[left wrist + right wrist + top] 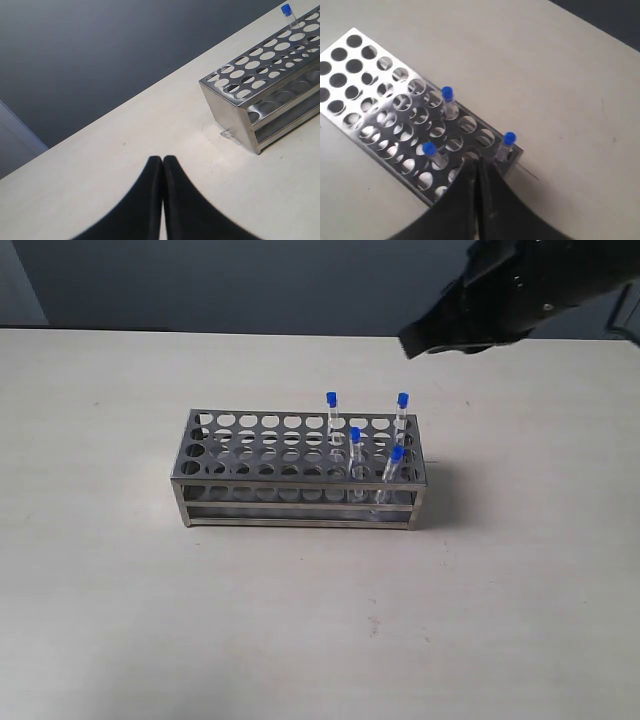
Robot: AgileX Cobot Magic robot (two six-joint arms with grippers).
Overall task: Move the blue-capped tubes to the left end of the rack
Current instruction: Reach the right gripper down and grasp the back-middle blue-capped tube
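Note:
The steel rack (300, 479) stands mid-table. Four blue-capped tubes stand in holes at its right end: two at the back (331, 400) (402, 400), two nearer the front (354, 435) (397, 454), the last one leaning. My right gripper (410, 344) hangs shut and empty above and behind that end. In its wrist view the gripper (476, 163) is over the rack (409, 184) with three tubes around it (447, 94) (429, 149) (509, 138); the fourth is hidden. My left gripper (162, 159) is shut and empty over bare table, apart from the rack's tube-free end (230, 120).
The table (120, 620) is pale and bare around the rack. A dark wall runs behind its far edge. One tube (287, 11) shows at the rack's far end in the left wrist view. The left arm is out of the exterior view.

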